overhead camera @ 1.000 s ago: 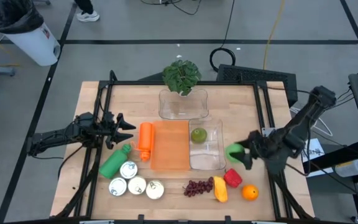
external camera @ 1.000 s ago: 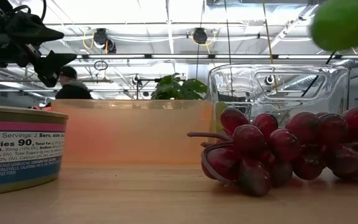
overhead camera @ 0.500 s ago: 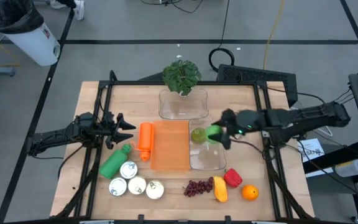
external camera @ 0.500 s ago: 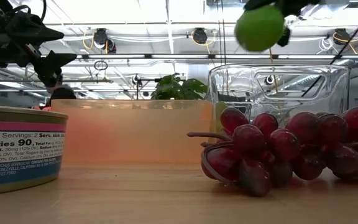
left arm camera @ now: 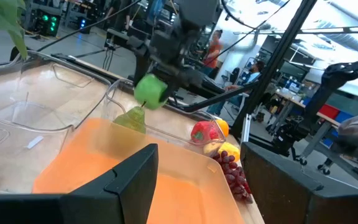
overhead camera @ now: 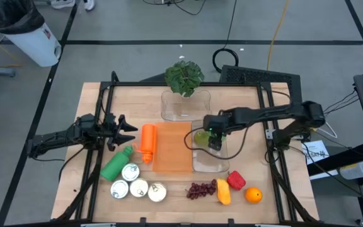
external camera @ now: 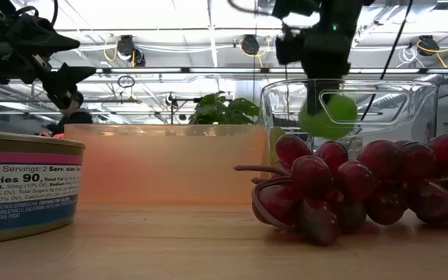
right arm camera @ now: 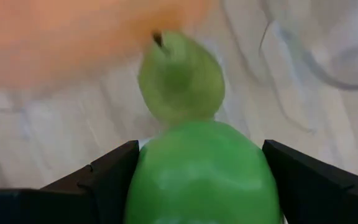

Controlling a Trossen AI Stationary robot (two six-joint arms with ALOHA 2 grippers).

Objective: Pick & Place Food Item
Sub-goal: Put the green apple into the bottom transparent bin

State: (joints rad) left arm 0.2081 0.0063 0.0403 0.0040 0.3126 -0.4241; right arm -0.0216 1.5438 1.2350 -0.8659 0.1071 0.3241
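My right gripper [overhead camera: 212,139] reaches in from the table's right and hangs over the clear tub [overhead camera: 218,162] at mid table, shut on a round green fruit [external camera: 327,115]. The fruit also shows in the left wrist view [left arm camera: 150,90]; from above, the gripper hides it. A green pear [overhead camera: 200,137] lies on the tub's floor, just beyond the held fruit [right arm camera: 201,177] in the right wrist view. My left gripper [overhead camera: 130,131] waits open above the table's left part, beside the orange bottle [overhead camera: 147,142]. My right gripper pinches the round green fruit by its two sides [right arm camera: 143,180] between both fingers [right arm camera: 107,177]. The fingers point down from above. The fruit hangs clear of the tub's floor, below the tub's rim [external camera: 348,82], right next to the pear [right arm camera: 180,78].
An orange tray [overhead camera: 172,148] lies left of the tub, a second clear tub [overhead camera: 186,107] and a plant [overhead camera: 183,77] beyond it. Near the front edge are a green bottle [overhead camera: 116,164], four cans [overhead camera: 138,186], grapes [overhead camera: 200,189], yellow and red peppers [overhead camera: 227,186] and an orange [overhead camera: 253,195].
My right gripper has carried the green fruit from the table's right side toward the left, over the clear tub, and then down into it beside the pear, turning to point downward. It has stayed shut on the fruit.
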